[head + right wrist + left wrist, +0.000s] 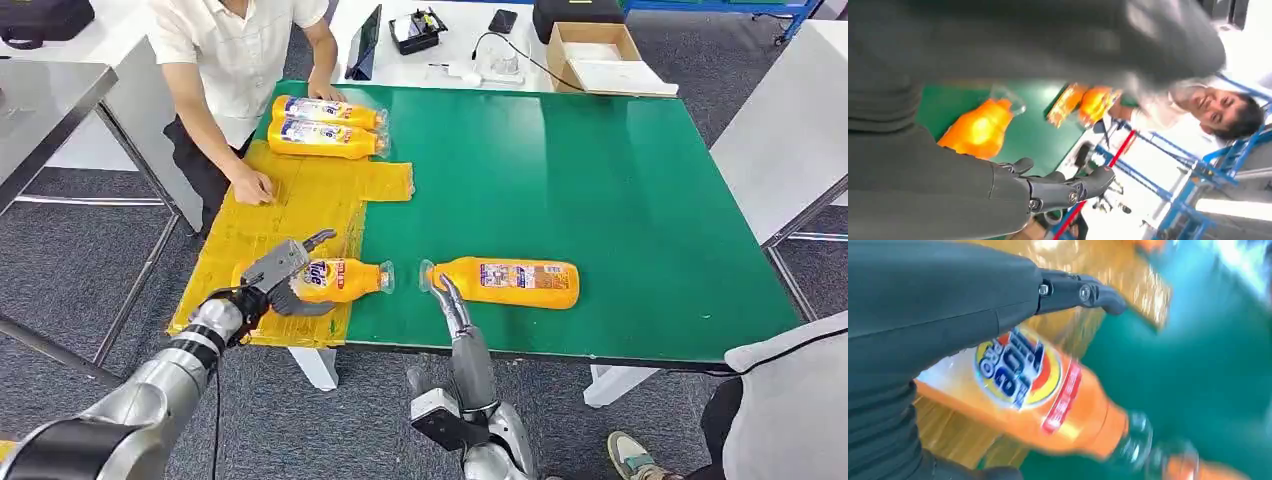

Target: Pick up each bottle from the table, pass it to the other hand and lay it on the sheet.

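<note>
A: Where the green table (pixel 620 190) is viewed from the head camera, how many bottles are counted?

B: Four orange bottles are counted, each of smooth plastic with a printed label and a clear cap. Two bottles (pixel 325 125) are laid side by side at the far end of the yellow sheet (pixel 290 205), which is seen as a flat, ribbed, stepped panel. One bottle (pixel 335 279) is lying at the sheet's near edge, neck over the green surface. One free bottle (pixel 510 282) is lying on the bare table, cap to cap with the one at the sheet's near edge.

A: How are the hands shown?

B: The left hand (pixel 285 278) is open over the body of the bottle at the sheet's near edge. The right hand (pixel 455 310) is held with fingers straight and close together, tips just beside the free bottle's cap; nothing is held.

A: And beyond?

B: One person (pixel 235 60) is seen with one hand resting on the sheet and the other on the green table.
</note>
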Available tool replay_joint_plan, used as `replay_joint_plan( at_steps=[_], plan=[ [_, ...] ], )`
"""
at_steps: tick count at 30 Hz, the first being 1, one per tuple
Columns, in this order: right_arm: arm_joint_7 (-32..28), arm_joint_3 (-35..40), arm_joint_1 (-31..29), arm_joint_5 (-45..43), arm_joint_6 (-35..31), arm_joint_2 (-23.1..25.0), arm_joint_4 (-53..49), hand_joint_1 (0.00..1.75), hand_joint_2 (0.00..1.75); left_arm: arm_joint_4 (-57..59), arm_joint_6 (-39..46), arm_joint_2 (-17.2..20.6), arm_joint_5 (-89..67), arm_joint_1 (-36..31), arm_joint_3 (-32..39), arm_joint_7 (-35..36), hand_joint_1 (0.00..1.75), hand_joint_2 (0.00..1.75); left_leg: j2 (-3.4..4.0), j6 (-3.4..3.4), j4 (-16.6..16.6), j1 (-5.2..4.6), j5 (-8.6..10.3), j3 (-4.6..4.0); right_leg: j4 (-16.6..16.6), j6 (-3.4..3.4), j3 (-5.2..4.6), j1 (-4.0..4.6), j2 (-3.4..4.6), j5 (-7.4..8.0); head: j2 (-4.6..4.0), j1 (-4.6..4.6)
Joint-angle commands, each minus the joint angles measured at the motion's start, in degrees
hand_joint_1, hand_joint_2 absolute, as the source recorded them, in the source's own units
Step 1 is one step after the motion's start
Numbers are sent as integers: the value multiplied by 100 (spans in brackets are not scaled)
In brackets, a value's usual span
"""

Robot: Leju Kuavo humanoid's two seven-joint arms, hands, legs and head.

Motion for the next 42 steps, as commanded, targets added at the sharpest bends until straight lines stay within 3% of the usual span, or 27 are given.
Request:
replay_joint_plan(
  at_steps=[1,5,8,12,15,20,22,24,27,33,34,42],
  plan=[
    [242,-503,682,329,-56,-406,-786,0,175,-3343,2025,-268,629,1583,-1711,412,0,175,-8,1,0,-3,-4,-24,-1,-1,-16,-2,-9,-5,0,-4],
    [797,-719,790,1122,-523,-750,-823,0,175,-5016,2800,-422,1213,2342,-2252,358,0,175,-4,2,2,-2,-9,-61,-3,2,-49,-1,-7,-6,0,-6],
    [1243,-1182,718,1735,-601,-1071,-760,0,175,-5672,4181,-800,1863,2915,-2337,-197,0,175,-8,5,6,-6,-29,-43,-4,2,-28,-2,-11,-24,0,-6],
    [1531,-1476,524,2272,-370,-1235,-770,0,175,-5988,4731,-692,2129,3101,-2725,-639,0,175,6,11,3,-14,-25,-79,-5,7,-70,-12,4,-8,0,-6],
    [2291,-1736,26,2558,488,-1597,-143,0,175,-5903,4338,-483,2169,3049,-2802,-116,0,175,25,15,9,-20,-39,-64,-1,0,-62,-15,16,-14,0,-6],
    [1983,-1857,-90,2398,476,-1637,195,0,175,-5853,4275,-507,2201,3044,-2721,-165,0,175,38,14,0,-21,-33,-54,-9,-1,-54,-15,23,-4,0,-7],
    [2237,-1907,-189,2531,579,-1661,340,0,175,-5860,4008,-522,2528,3028,-2694,-174,0,175,26,24,-1,-20,-22,-68,-11,5,-63,-15,10,-2,0,-9],
    [2415,-2150,-730,2741,384,-1769,1189,0,175,-5715,3955,-545,2563,2965,-2686,-159,0,175,37,25,0,-19,-27,-56,-12,2,-53,-13,21,-5,0,-4],
    [2041,-2375,-1645,2731,162,-1843,2611,0,175,-5312,3723,-573,2607,2849,-2946,-297,0,175,72,24,-2,-22,-28,-47,-13,4,-52,-16,47,6,0,-11],
    [2038,-2381,-1692,2728,161,-1816,2676,0,175,-5257,3613,-586,2688,2860,-3015,-302,0,175,33,36,0,-28,-12,-64,-15,20,-58,-21,11,12,0,-2],
    [2293,-2366,-1625,2882,74,-1888,2703,0,175,-5192,2723,-535,3384,2903,-3197,50,0,175,36,37,-1,-26,-11,-70,-14,21,-65,-19,14,12,0,-6],
    [2207,-2394,-1595,2829,51,-1928,2717,0,175,-5070,2798,-562,3361,2904,-3267,-69,0,175,43,38,1,-39,-17,-72,-9,24,-68,-31,23,9,0,-11]
  ],
)
